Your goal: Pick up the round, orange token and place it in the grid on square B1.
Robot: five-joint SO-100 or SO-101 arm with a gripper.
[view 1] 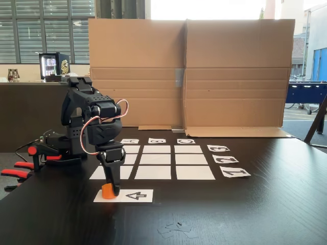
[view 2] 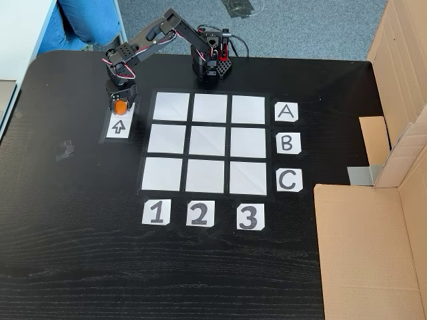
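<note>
Token (view 2: 120, 106) sits on arrow strip (view 2: 118, 126), claw (view 2: 121, 103) around it.

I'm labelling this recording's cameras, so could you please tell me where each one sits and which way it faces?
A fixed view: low at the table's edge, facing the cardboard wall across the grid; the arm's side shows, gripper down at the token.
A fixed view: high above, looking down on the table; the whole arm shows, base at top.
Both share the grid, token, gripper and arrow strip.

Arm folded forward and down, gripper (view 1: 113, 190) pointing to 6 o'clock, fingers (view 1: 116, 178) closed round the token (view 1: 107, 191).
</note>
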